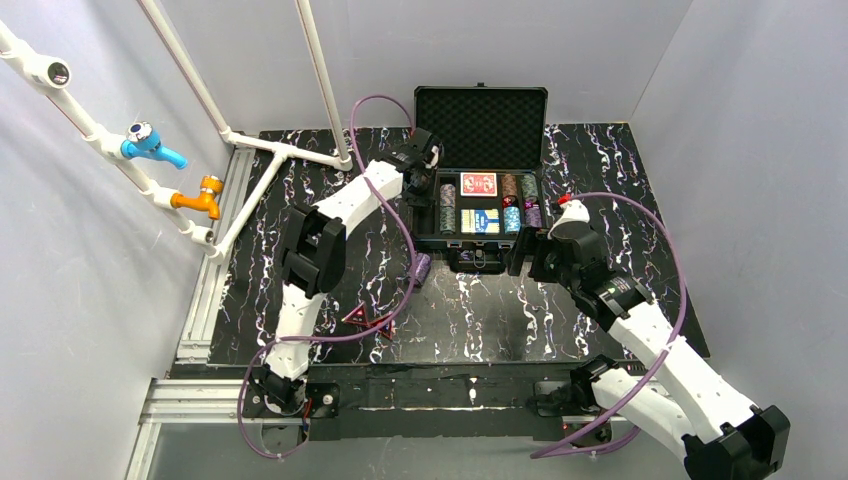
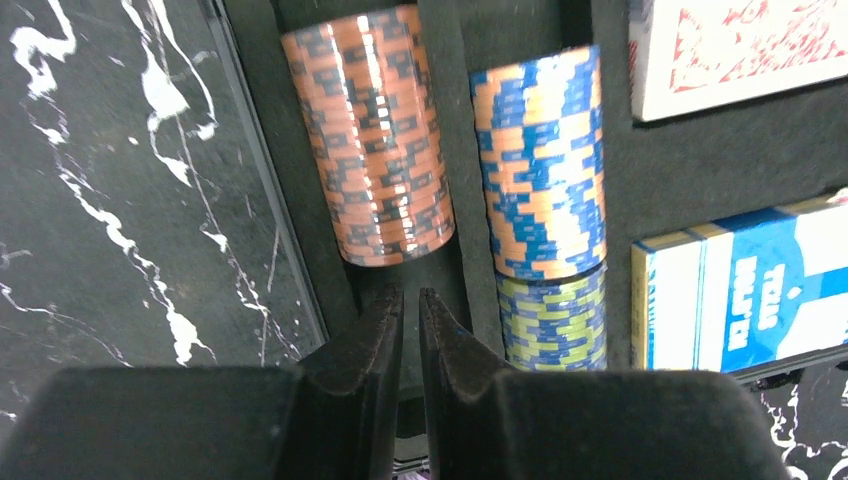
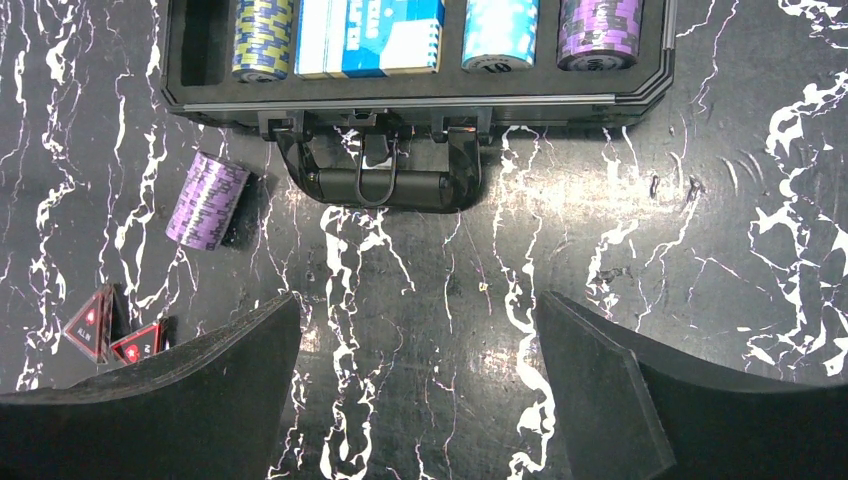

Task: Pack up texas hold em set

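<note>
Closest to the lens in the left wrist view, the left jaws are all but closed, with only a thin slit between them and nothing held. They hang over the near end of the leftmost slot of the open black case (image 1: pixel 480 120), which sits at the far middle of the bench (image 3: pixel 600 230) with its foam lid upright. In that slot, just beyond the tips, lies an orange chip stack (image 2: pixel 368 135). The next slot to the right holds a blue-and-orange stack (image 2: pixel 540 165) with a yellow-green stack (image 2: pixel 555 320) nearer. Right of those come the red deck (image 2: pixel 735 50) and, nearer, the blue deck (image 2: pixel 740 280), then a light blue stack (image 3: pixel 500 35) and a purple stack (image 3: pixel 598 35).

On the bench in front of the case, two red triangles (image 3: pixel 90 322) lie well to the left, a loose purple stack (image 3: pixel 206 200) lies on its side just left of the case handle (image 3: pixel 378 185), and the right jaws hang wide open and empty over bare bench near the handle.
</note>
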{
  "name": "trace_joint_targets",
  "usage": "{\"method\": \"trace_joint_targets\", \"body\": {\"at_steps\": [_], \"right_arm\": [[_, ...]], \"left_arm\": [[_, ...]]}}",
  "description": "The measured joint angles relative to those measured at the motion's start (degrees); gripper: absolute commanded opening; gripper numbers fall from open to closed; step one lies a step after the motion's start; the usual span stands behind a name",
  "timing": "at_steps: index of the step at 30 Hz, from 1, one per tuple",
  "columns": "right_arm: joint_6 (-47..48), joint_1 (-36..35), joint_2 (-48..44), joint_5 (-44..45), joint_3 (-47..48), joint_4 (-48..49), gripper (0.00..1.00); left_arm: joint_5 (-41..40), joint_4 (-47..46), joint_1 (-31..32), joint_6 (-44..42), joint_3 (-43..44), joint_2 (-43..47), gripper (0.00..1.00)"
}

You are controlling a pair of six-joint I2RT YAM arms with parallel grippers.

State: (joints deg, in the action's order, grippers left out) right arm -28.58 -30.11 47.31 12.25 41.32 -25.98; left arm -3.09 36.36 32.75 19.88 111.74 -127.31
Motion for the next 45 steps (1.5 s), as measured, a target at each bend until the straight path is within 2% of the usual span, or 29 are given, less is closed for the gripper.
{"method": "trace_joint_targets", "body": {"at_steps": [9,13,25,29,33,41,45], "right_arm": [[0.0,0.0,-0.9,0.1,0.0,-0.8,0.95],[0.0,0.0,-1.1,0.5,0.0,-1.1,0.95],[0.0,0.0,-1.2,0.5,0.0,-1.1,0.95],[-0.1,0.0,-1.9,0.5,0.0,-1.1,0.95],[-0.2,0.0,-2.2,0.5,0.0,-1.1,0.95],[0.1,0.0,0.0,0.6,0.0,-1.0,0.98],[0.5,0.0,1.0,1.2,0.5,-1.0,0.98]], "left_arm": [[-1.8,1.2,-0.5,-0.9,7.6,-3.9,0.13],[-1.4,1.9,-0.7,-1.3,9.6,-5.9,0.16],[0.4,2.5,-1.0,-3.5,9.4,-5.9,0.6],[0.6,0.3,-1.0,-5.7,5.6,-2.2,0.75],[0.5,-0.1,-1.4,-8.2,1.0,3.6,0.98],[-0.3,-0.9,-1.6,-11.9,-5.7,17.4,0.98],[-0.9,-2.7,-1.6,-12.6,-12.7,24.0,0.98]]}}
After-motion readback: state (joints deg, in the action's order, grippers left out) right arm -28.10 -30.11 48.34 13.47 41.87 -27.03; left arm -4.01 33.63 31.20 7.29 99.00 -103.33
